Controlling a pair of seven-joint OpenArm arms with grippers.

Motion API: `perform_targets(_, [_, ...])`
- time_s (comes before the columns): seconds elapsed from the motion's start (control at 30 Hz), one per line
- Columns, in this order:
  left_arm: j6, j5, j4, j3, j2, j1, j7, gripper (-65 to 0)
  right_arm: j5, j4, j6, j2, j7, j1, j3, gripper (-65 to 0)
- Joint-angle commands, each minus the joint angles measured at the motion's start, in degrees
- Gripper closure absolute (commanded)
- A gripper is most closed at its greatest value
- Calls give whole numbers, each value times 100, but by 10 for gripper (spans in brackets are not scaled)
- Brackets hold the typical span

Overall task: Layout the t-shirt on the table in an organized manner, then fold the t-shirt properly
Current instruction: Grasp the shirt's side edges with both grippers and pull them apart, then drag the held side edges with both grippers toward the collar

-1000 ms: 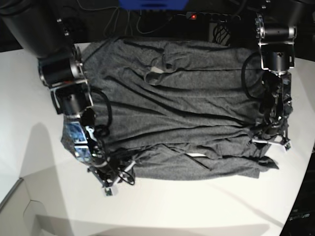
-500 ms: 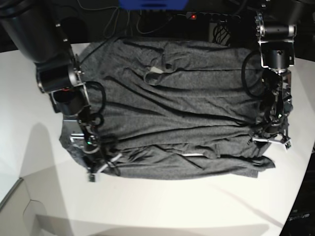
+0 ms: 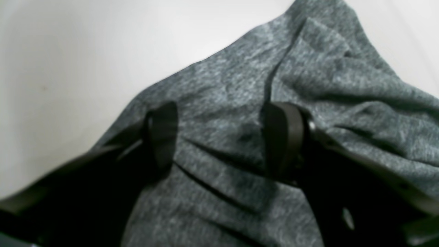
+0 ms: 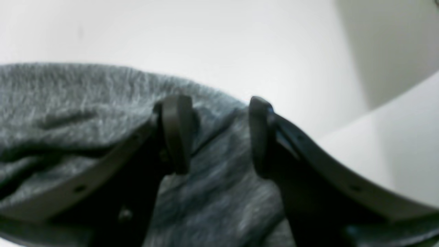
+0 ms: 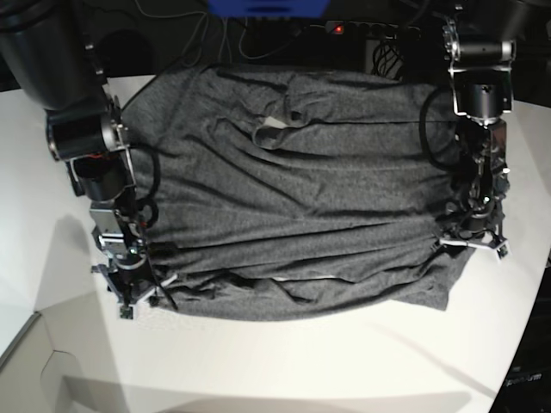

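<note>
The dark grey t-shirt (image 5: 301, 181) lies spread across the white table (image 5: 301, 361), wrinkled, with its collar toward the back. My right gripper (image 5: 129, 284) is at the shirt's near left corner. In the right wrist view my right gripper (image 4: 217, 130) is open, fingers apart with their tips on the t-shirt (image 4: 85, 99) at its edge. My left gripper (image 5: 472, 243) is at the near right corner. Up close, the left gripper (image 3: 221, 133) is also open, straddling a flat wrinkle of the t-shirt (image 3: 240, 79).
A power strip (image 5: 340, 28) with a red light, cables and a blue object (image 5: 267, 7) sit behind the table's back edge. The table's curved edge (image 5: 529, 335) runs close to my left gripper. A white collar label (image 5: 274, 126) shows.
My right arm has moved to the left and the shirt's near left corner went with it, drawing the lower hem out flatter. The left arm has hardly moved.
</note>
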Motion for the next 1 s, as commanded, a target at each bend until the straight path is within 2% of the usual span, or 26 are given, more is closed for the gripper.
perform_targets(0.0, [38,-120,187,2,7,-11,293,-389,6,314,-39,42,176,177,14,-275])
perform_targets(0.1, [38,-120,767,2,7,112,293,-389,6,1009,-39,138,35,-69,5,-275])
perform_targets(0.23, [38,-120,1637,-7,-28,261,284,-389,6,1984,-22,226,-668,-368,14,-275])
perform_targets(0.37, [38,-111,1962,-7,-37,226,284,-389,6,2828,-13,332,-1160,-763,49,-275])
perform_targets(0.43, [38,-94,1831,2,-19,85,257,-389,6,3382,-4,420,-1618,-1097,234,-275])
perform_targets(0.53, [38,-58,1171,37,33,-372,257,-389,6,4006,172,437,-2075,-1519,506,-275])
perform_targets(0.6, [38,-50,635,99,200,-706,257,-389,6,4252,286,428,-2294,-1713,594,-275])
perform_targets(0.8, [38,-41,-1255,670,288,-1629,205,-391,6,5052,304,446,-2936,-2346,735,-275])
perform_targets(0.87, [38,-41,-1765,943,288,-1849,-156,-391,6,5255,304,446,-3077,-2521,735,-275])
perform_targets(0.97, [38,-41,-2644,1505,288,-2104,-1158,-390,6,5299,304,446,-3121,-2688,735,-275])
